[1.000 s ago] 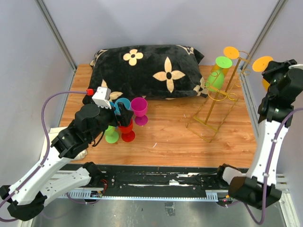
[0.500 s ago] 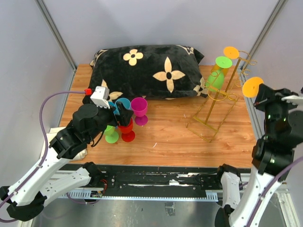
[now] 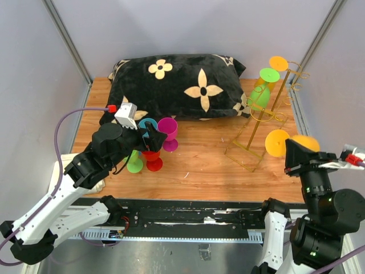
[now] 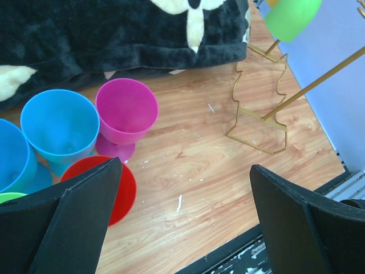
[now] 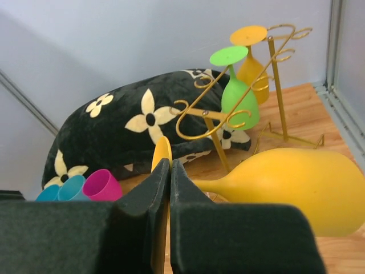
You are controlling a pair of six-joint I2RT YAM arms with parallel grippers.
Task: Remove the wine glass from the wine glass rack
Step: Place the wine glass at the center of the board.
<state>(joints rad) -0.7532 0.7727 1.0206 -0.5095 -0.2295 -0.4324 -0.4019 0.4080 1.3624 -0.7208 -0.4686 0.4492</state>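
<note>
The gold wire wine glass rack (image 3: 264, 118) stands at the far right of the table, also in the right wrist view (image 5: 277, 74) and the left wrist view (image 4: 267, 108). A green glass (image 3: 260, 95) and an orange glass (image 3: 278, 63) hang upside down on it. My right gripper (image 3: 292, 158) is shut on the stem of a yellow wine glass (image 3: 278, 142). It holds the glass on its side, off the rack and near the table's front right. The glass's bowl (image 5: 299, 185) points right. My left gripper (image 3: 153, 136) is open and empty above the cups.
A black pillow with cream flowers (image 3: 177, 83) lies along the back. A magenta cup (image 4: 125, 111), blue cups (image 4: 60, 125), a red cup (image 4: 122, 191) and a green one (image 3: 134, 164) stand in a group at the left. Bare wood (image 4: 199, 171) lies between the cups and the rack.
My right arm has swung toward the near edge, carrying the yellow glass away from the rack's right side. My left gripper has shifted slightly right.
</note>
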